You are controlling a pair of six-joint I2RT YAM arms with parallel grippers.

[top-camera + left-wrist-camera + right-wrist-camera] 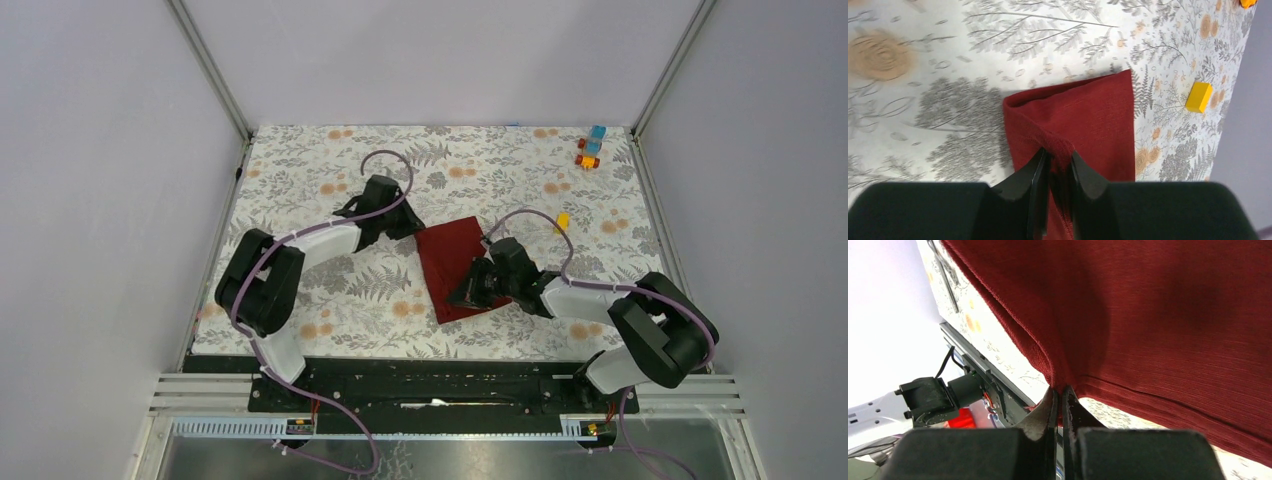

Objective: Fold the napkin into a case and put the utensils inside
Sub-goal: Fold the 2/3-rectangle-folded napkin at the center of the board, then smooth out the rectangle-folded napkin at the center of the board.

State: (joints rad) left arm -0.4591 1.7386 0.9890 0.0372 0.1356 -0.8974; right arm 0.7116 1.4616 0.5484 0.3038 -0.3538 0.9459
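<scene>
The dark red napkin (456, 262) lies folded in the middle of the table. My left gripper (410, 226) is shut on its far left corner; in the left wrist view a bunch of the cloth (1083, 115) sits pinched between the jaws of my left gripper (1058, 157). My right gripper (468, 292) is shut on the napkin's near edge; in the right wrist view the cloth (1158, 310) is lifted and pinched at my right gripper (1060, 392). The fork and knife show at the top left of the right wrist view.
A yellow toy block (563, 221) lies just right of the napkin and shows in the left wrist view (1198, 97). Orange and blue blocks (591, 150) sit at the far right corner. Metal posts and walls border the floral table (330, 290).
</scene>
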